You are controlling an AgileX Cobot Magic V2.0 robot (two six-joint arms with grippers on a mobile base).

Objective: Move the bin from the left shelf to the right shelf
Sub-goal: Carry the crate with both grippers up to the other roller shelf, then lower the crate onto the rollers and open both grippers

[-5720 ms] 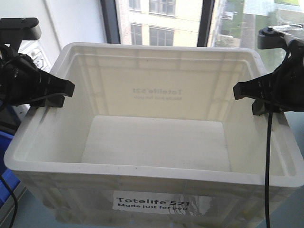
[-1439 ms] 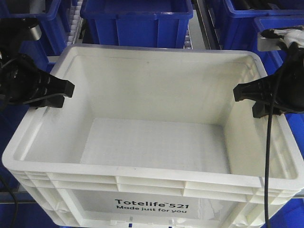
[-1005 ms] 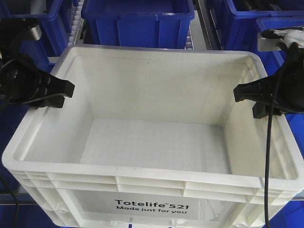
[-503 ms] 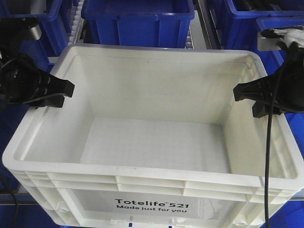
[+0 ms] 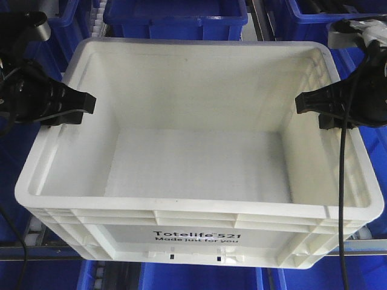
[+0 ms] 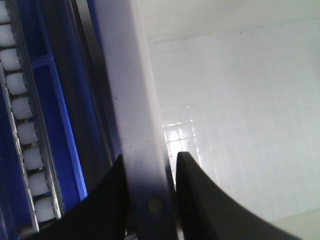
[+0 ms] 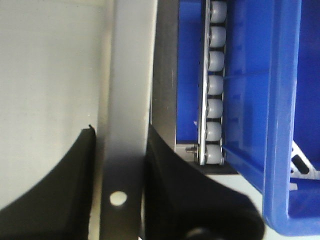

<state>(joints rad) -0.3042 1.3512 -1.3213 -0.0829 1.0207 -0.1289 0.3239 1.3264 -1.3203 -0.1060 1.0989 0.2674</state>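
Observation:
The bin is a large white tote with black "Totelife 521" print on its front, empty inside. It fills the front view, held between my two arms above a roller shelf. My left gripper is shut on the bin's left rim, one finger outside and one inside the wall. My right gripper is shut on the bin's right rim in the same way.
Dark blue plastic bins stand behind the bin and at the right. Another blue bin shows below. Grey conveyor rollers run along the shelf on the left and right. A metal shelf rail crosses beneath.
The bin has moved away from me relative to the blue bins; its far rim now covers more of the blue bin behind. Both grippers keep their hold.

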